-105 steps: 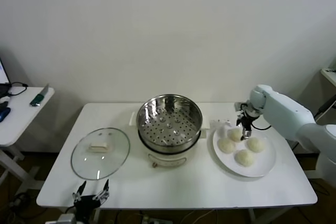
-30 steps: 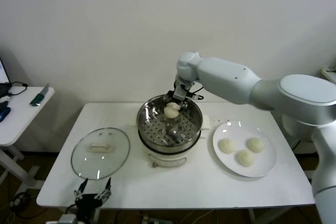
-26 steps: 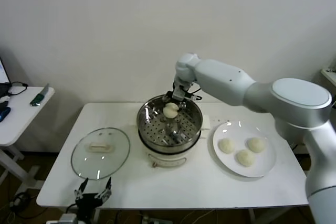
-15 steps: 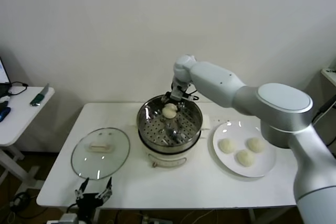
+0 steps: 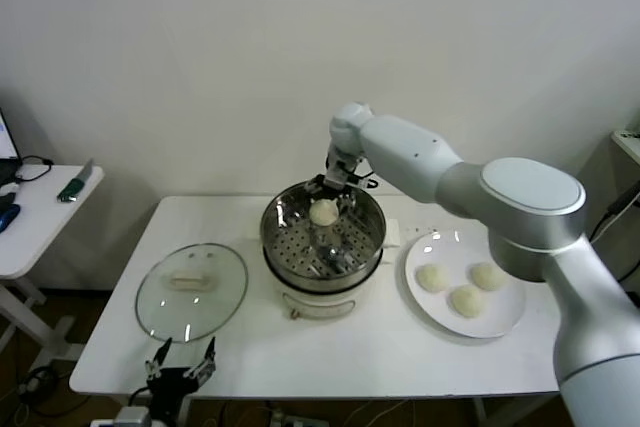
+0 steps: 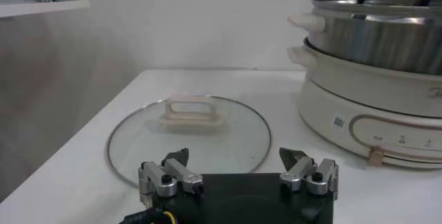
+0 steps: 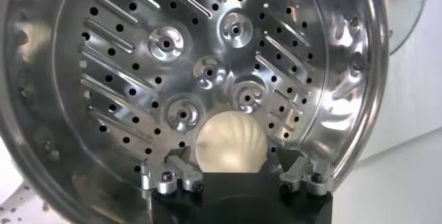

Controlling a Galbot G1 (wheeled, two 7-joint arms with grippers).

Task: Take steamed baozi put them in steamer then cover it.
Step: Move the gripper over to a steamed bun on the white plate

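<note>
A white table point(image 5: 400, 347) stands by a plain wall. The right gripper point(image 5: 328, 187), fingers spread wide, hangs over the steamer point(image 5: 322, 237); one baozi point(image 7: 229, 143) sits inside, let go. The left gripper point(image 5: 180, 365) waits, fingers wide.

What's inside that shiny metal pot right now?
One baozi lies on the steamer's perforated floor, between the right gripper's open fingers. The floor under the bun and near the gripper is hidden.
</note>
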